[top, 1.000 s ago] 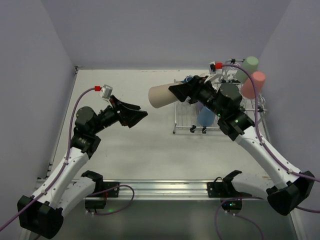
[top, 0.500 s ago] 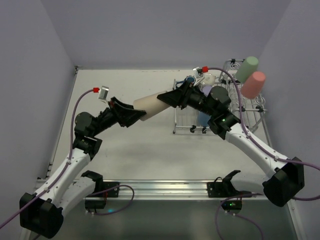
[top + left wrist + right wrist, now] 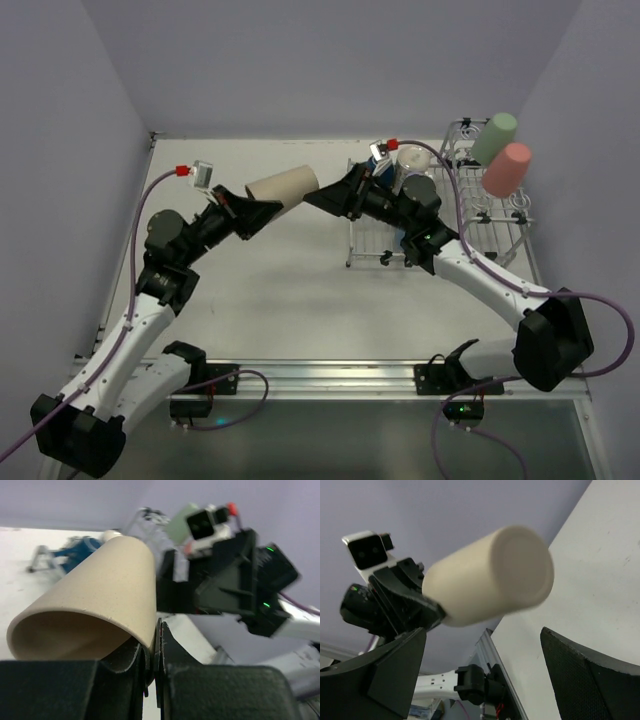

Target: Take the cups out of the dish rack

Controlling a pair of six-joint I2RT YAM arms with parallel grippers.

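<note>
A beige cup (image 3: 283,186) hangs on its side in the air left of the dish rack (image 3: 366,238). My left gripper (image 3: 258,207) is shut on its rim, one finger inside the mouth and one outside (image 3: 154,630). My right gripper (image 3: 330,195) stands open just past the cup's closed base, touching nothing; in the right wrist view the cup (image 3: 490,575) floats between and beyond the spread fingers (image 3: 485,650). On the rack a green cup (image 3: 495,137) and a pink cup (image 3: 507,168) sit upside down on prongs, with a white mug (image 3: 410,160) and a blue mug (image 3: 380,158) behind my right arm.
The rack fills the back right of the table (image 3: 280,290). Grey walls close in the left, back and right. A metal rail (image 3: 320,378) with both arm bases runs along the near edge.
The beige cup passed from my right gripper to my left. The left jaws closed on its rim, the right jaws opened, and the cup moved left, away from the rack.
</note>
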